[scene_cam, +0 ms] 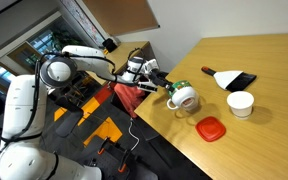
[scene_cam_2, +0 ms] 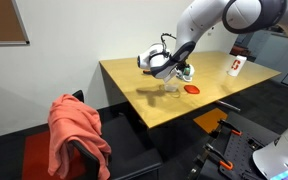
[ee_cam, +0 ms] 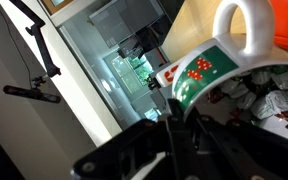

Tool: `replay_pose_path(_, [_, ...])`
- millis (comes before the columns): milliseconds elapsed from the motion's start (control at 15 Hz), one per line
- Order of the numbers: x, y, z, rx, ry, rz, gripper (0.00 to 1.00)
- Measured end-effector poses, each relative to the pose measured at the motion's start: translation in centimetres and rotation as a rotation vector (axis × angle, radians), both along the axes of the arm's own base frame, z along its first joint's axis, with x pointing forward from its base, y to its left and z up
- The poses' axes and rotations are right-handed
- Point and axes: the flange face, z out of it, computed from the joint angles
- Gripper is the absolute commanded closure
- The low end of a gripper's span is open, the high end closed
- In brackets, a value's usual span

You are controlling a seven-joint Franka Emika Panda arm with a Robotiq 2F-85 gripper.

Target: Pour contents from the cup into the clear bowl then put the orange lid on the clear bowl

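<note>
A red cloth (scene_cam: 124,97) hangs over a chair off the table's (scene_cam: 269,150) near edge. Next comes the claw (scene_cam: 166,86), clamped tight on the rim of the cup (scene_cam: 185,97), which hangs tipped at the claw's 4 o'clock with small wrappers (ee_cam: 264,98) inside. Its green band carries red print, and no words are legible. The clear bowl (scene_cam_2: 170,89) sits just beneath the cup. The orange lid (scene_cam: 211,128) lies at the cup's 5 o'clock. A white cup (scene_cam: 241,103) stands at 3 o'clock, with a black tool (scene_cam: 234,78) behind it.
</note>
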Motion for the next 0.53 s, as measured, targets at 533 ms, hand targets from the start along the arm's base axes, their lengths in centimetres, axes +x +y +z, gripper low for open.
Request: replay_pose_path(533, [1.1, 0.2, -2.6, -0.072, 0.032, -0.013, 0.9])
